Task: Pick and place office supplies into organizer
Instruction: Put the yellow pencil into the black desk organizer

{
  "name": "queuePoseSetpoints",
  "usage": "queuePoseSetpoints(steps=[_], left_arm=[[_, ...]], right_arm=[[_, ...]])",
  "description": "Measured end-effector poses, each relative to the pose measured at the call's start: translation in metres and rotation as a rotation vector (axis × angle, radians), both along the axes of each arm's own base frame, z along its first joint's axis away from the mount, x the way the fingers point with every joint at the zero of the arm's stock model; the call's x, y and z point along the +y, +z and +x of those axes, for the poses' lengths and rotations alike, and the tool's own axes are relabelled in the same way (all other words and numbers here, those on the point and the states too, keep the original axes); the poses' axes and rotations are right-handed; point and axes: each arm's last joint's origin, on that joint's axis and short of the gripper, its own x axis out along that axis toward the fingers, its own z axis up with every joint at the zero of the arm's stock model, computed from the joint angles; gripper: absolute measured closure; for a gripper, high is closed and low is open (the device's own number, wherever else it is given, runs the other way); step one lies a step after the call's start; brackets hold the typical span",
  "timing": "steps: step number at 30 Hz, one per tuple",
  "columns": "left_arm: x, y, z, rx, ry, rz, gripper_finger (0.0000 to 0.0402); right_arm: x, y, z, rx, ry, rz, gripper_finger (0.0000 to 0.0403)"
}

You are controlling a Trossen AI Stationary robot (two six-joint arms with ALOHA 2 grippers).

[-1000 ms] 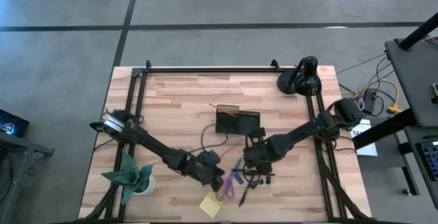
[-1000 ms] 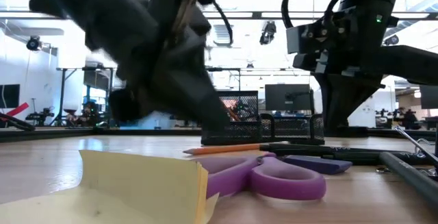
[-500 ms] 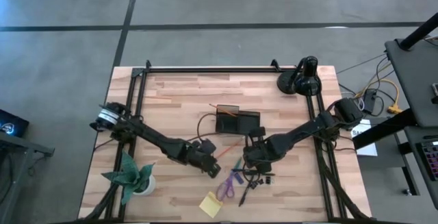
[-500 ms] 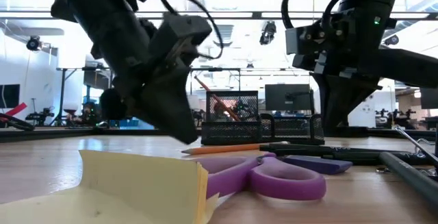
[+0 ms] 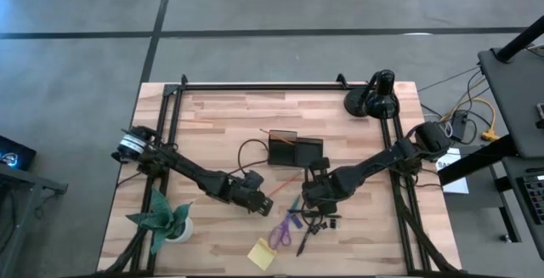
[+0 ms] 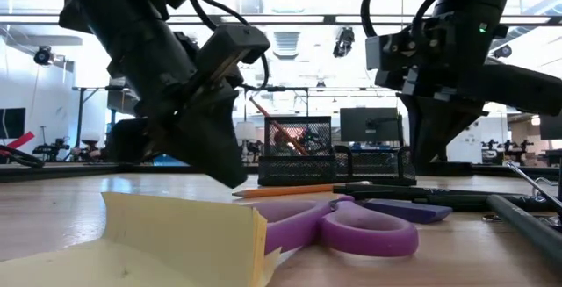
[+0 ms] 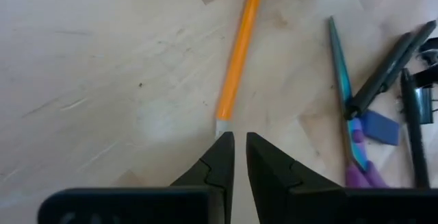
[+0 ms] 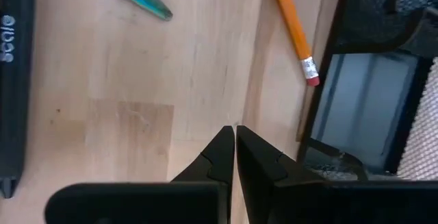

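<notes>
My left gripper (image 5: 262,204) (image 7: 239,139) hovers low over the wood, its fingers open by a narrow gap, right at the pale end of an orange pencil (image 7: 239,53) (image 5: 285,186) that lies flat on the table. My right gripper (image 5: 316,198) (image 8: 233,132) is shut and hangs over bare wood beside the dark organizer (image 5: 295,150) (image 8: 383,80), near the pencil's eraser end (image 8: 311,79). Purple-handled scissors (image 5: 283,229) (image 6: 351,230), the yellow sticky-note pad (image 5: 261,253) (image 6: 176,234), a black pen (image 7: 383,73), a small purple piece (image 7: 378,127) and black clips (image 5: 321,222) lie near the table's near edge. A second pencil (image 5: 277,134) leans in the organizer.
A round black lamp base (image 5: 371,99) stands at the far right corner, and a green paper plant (image 5: 166,218) at the near left. Black frame rails (image 5: 255,83) run along the far, left and right edges. Bare wood lies left of the organizer.
My left gripper has drawn back from beside the scissors and sticky-note pad, moving toward the table's far edge and a little left, and now sits at the loose pencil's end. The objects have not moved.
</notes>
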Motion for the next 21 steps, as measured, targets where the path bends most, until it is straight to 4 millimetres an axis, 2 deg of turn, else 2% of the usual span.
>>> queuePoseSetpoints(steps=[14,21], left_arm=[[0.0082,-0.0032,0.0007,0.0,0.04,0.039,0.0378],[0.0061,-0.0041,-0.0008,0.003,0.027,0.044,0.0378]], right_arm=[[0.0002,-0.0001,0.0013,-0.017,-0.002,-0.005,0.0394],[0.0002,-0.0001,0.0015,-0.019,-0.002,-0.004,0.0394]])
